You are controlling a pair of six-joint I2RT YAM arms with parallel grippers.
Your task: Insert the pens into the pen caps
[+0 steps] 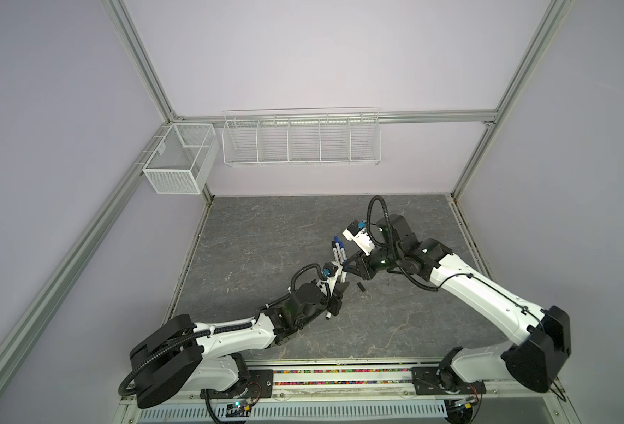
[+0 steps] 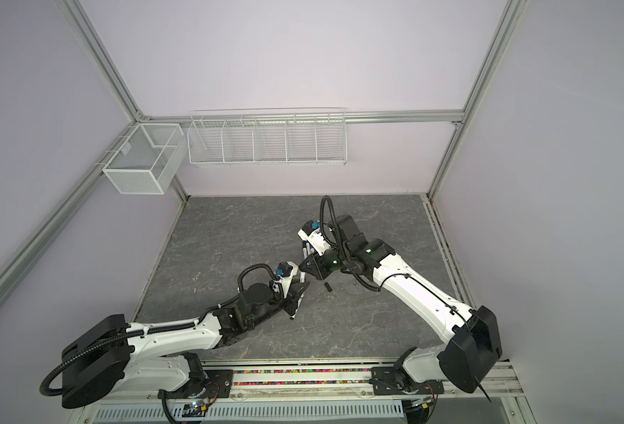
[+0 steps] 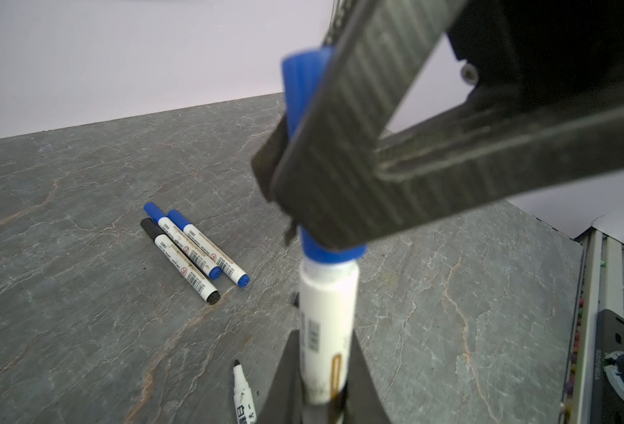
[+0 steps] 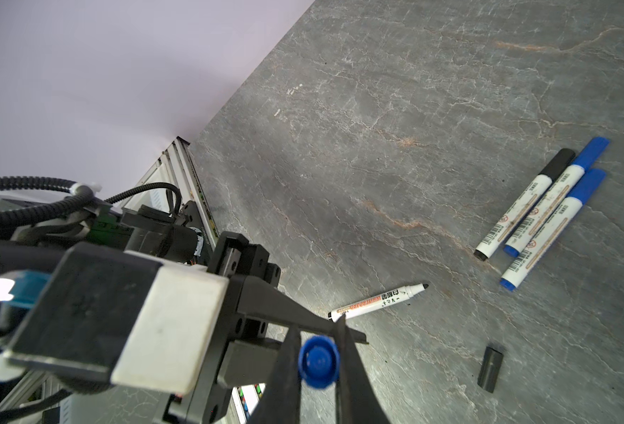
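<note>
A slim white plastic marker pen (image 3: 327, 330) with a printed label is raised off the grey stone-patterned tabletop (image 4: 413, 110), and a ribbed blue plastic cap (image 3: 299, 84) sits over its tip. Three capped white pens lie touching side by side, one black-capped (image 4: 520, 207) and two blue-capped (image 4: 553, 196). Near them lies an uncapped black-tipped pen (image 4: 378, 301). A loose black cylindrical cap (image 4: 490, 369) lies apart from it.

Right gripper (image 4: 317, 328) clamped on blue cap (image 4: 318, 361).
On the grey table (image 4: 376, 147): one uncapped black-tipped pen (image 4: 378, 302), a loose black cap (image 4: 490, 368) near it, and three capped pens (image 4: 539, 213) touching side by side, further off.
</note>
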